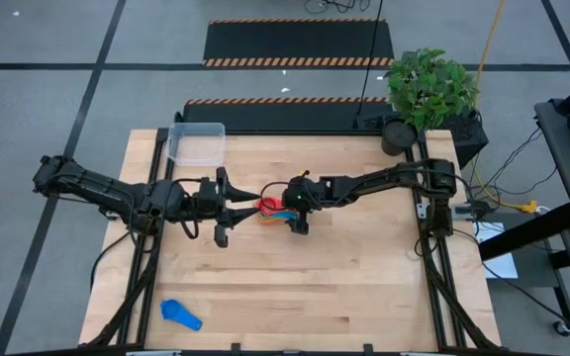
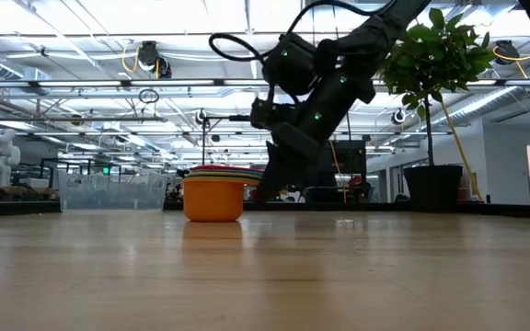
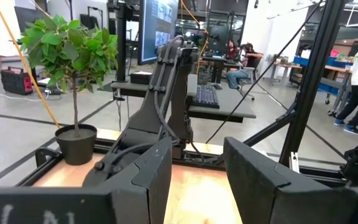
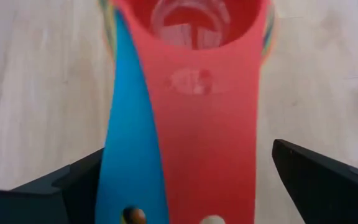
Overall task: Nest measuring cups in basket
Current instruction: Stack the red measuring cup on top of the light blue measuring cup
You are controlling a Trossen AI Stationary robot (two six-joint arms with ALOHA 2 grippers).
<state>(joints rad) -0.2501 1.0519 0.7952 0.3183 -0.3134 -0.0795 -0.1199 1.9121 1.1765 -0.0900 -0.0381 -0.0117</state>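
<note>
Mid-table, nested cups point(image 1: 269, 209) between both arms

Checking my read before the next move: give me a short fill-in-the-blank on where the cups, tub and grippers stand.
1. The stack of cups sits on the table, not in the clear ____.
2. The topmost cup in the stack is ____.
3. One loose cup, coloured ____, lies near the table's front edge.
4. The right gripper straddles the handles with jaws ____.

Missing words: basket; red; light blue; open
</note>
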